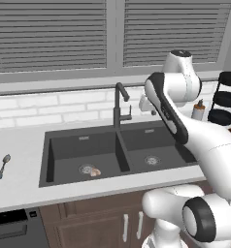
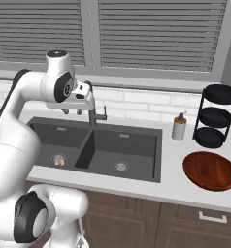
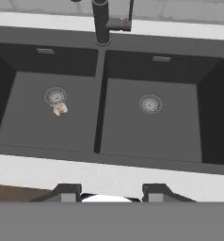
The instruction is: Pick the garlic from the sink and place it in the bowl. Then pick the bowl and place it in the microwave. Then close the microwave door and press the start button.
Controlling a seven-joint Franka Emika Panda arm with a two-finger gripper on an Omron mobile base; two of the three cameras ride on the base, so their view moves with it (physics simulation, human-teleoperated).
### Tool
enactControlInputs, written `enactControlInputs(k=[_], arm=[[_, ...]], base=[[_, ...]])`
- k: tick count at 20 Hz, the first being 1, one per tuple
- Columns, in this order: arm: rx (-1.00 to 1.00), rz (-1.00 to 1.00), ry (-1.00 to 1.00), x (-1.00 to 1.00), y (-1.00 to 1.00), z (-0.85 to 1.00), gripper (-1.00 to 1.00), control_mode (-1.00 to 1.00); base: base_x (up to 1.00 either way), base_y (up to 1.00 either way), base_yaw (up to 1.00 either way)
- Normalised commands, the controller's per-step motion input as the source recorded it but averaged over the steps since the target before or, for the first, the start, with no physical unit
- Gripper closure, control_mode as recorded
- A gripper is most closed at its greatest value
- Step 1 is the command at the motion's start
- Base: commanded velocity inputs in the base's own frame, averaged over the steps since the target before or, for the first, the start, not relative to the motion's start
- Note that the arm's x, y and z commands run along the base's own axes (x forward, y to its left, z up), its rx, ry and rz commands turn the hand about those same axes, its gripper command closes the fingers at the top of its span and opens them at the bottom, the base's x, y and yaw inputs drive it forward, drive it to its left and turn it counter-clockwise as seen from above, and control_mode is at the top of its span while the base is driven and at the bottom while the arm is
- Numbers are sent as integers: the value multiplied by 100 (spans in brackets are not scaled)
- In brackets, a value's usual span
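The gripper's fingers [image 3: 69, 192] are standing apart with nothing between them, the gripper [image 2: 73, 111] hanging high in front of the sink, well short of the faucet [image 2: 93, 115] and well clear of both basins. In the sink's left basin the garlic [image 3: 60, 108] is lying on the floor, touching the edge of the round drain [image 3: 55, 95], with open floor around it up to the dividing wall. To the right of the sink, the bowl [image 2: 211, 170] is sitting on the counter [image 2: 175, 186] near its front edge, just before the black tiered rack [image 2: 216, 116]; a soap dispenser [image 2: 179, 127] is standing between rack and sink. To the left of the sink, a spoon [image 1: 3, 166] is lying on the counter.
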Motion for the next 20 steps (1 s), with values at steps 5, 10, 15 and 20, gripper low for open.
enactControlInputs(k=[5,10,15,20], arm=[[-3,2,-4,-36,19,-1,-100,-100],[-24,1,-5,-28,100,-34,-100,-100],[-6,0,4,10,79,-49,-100,-100],[0,0,4,33,27,-49,-100,-100]], base=[[0,0,0],[0,0,0],[0,0,0],[0,0,0]])
